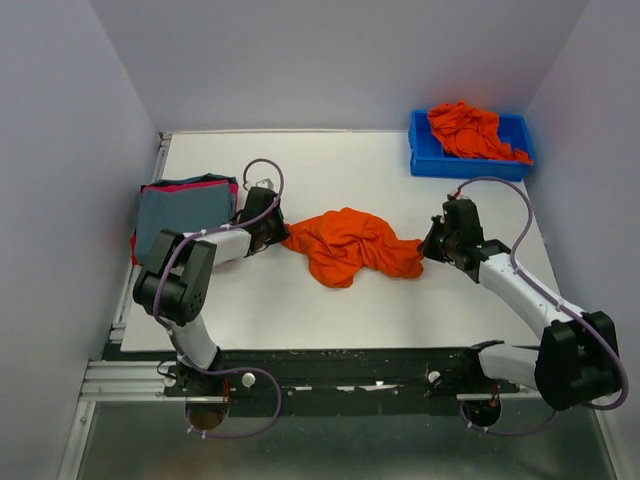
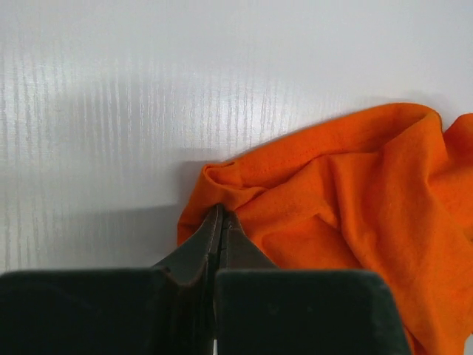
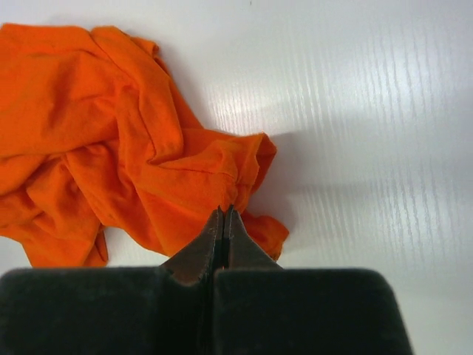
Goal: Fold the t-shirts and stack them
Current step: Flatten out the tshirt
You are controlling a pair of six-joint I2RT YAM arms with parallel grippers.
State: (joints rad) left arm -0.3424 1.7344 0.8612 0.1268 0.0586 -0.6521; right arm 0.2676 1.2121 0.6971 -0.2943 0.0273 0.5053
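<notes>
well, the white table (image 1: 350,310) takes most of the top view, and both arms reach over it from the near edge. in its middle lies one orange t-shirt (image 1: 350,245), crumpled into a loose heap with many folds, not spread flat. at the left side of the table there is a folded stack: a grey-blue t-shirt (image 1: 185,212) lies on top, and a red-pink t-shirt (image 1: 200,184) shows only as a thin edge under it. in the far right corner stands a blue bin (image 1: 422,160), and more orange t-shirts (image 1: 468,130) are heaped inside it. the left claw (image 1: 281,233) is at the left end of the crumpled shirt; in the left wrist view its fingers are pressed together on the hem, where the cloth bunches up at the tips. the right claw (image 1: 429,246) is at the right end of the same shirt, and the right wrist view shows its fingers also closed together, pinching a small puckered edge of the cloth. between the two claws the shirt rests on the table.
</notes>
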